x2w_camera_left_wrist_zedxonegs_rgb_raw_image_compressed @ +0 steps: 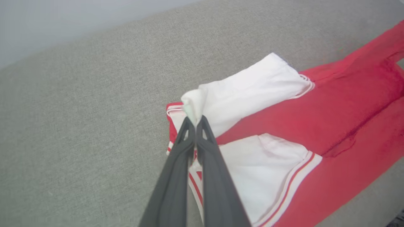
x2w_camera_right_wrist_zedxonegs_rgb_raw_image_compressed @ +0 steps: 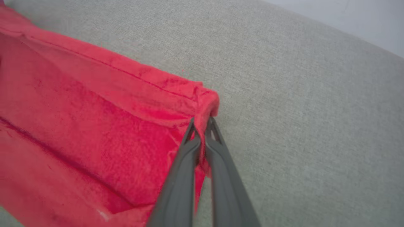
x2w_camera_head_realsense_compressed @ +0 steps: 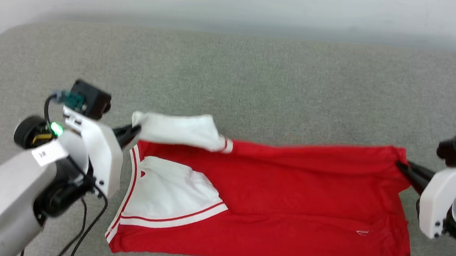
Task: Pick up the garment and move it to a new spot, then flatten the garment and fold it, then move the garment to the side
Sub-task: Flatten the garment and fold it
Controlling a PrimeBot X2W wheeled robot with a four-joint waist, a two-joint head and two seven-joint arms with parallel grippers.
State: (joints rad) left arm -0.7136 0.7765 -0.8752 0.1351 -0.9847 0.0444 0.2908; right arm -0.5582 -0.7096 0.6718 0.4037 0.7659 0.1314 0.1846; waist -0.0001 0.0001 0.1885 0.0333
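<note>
My left end effector [x2w_camera_head_realsense_compressed: 133, 130] pinches the white sleeve [x2w_camera_head_realsense_compressed: 179, 129] of the red garment [x2w_camera_head_realsense_compressed: 287, 198] at far left. My right end effector [x2w_camera_head_realsense_compressed: 400, 166] pinches its far right hem corner [x2w_camera_head_realsense_compressed: 395, 154]. The garment lies on grey fabric [x2w_camera_head_realsense_compressed: 232, 71].

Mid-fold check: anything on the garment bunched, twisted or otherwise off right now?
On the garment, the far white sleeve is bunched where the left gripper pinches it, and a long crease runs across the red body. The right gripper pinches the far hem corner. No tear or stain shows.
</note>
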